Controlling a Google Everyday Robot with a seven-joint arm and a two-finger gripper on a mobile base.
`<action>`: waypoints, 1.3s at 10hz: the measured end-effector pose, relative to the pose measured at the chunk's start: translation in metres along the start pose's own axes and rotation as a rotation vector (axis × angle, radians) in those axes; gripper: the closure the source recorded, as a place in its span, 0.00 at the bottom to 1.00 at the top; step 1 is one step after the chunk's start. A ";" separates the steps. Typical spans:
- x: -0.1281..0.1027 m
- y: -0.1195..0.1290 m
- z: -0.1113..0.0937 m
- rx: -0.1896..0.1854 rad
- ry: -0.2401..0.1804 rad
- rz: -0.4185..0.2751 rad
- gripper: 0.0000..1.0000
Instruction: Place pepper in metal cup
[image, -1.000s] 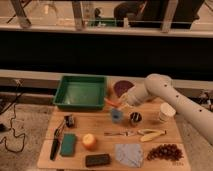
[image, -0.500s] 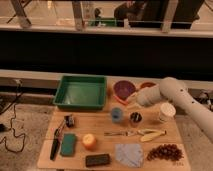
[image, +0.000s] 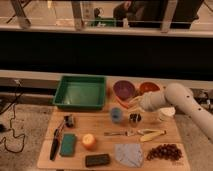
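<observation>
The metal cup (image: 135, 118) is a small dark shiny cylinder standing on the wooden table (image: 100, 127), right of the light blue cup (image: 116, 114). My white arm reaches in from the right. Its gripper (image: 136, 104) hangs just behind and above the metal cup, in front of the purple bowl (image: 123, 90). I cannot make out the pepper; it may be hidden at the gripper.
A green tray (image: 80, 92) sits at the back left and an orange bowl (image: 148, 87) at the back right. A white cup (image: 167, 113) is under my arm. In front lie a banana (image: 150, 135), cutlery (image: 120, 133), grapes (image: 164, 151), grey cloth (image: 128, 153), round orange fruit (image: 89, 141) and green sponge (image: 67, 144).
My arm has swung to the right, from over the purple bowl's left side to just behind the metal cup. The purple bowl now shows in full.
</observation>
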 end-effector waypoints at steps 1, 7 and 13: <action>-0.003 0.003 0.005 -0.007 -0.010 0.007 1.00; 0.014 0.002 0.010 0.022 -0.060 0.097 1.00; 0.038 -0.008 0.010 0.042 -0.053 0.123 1.00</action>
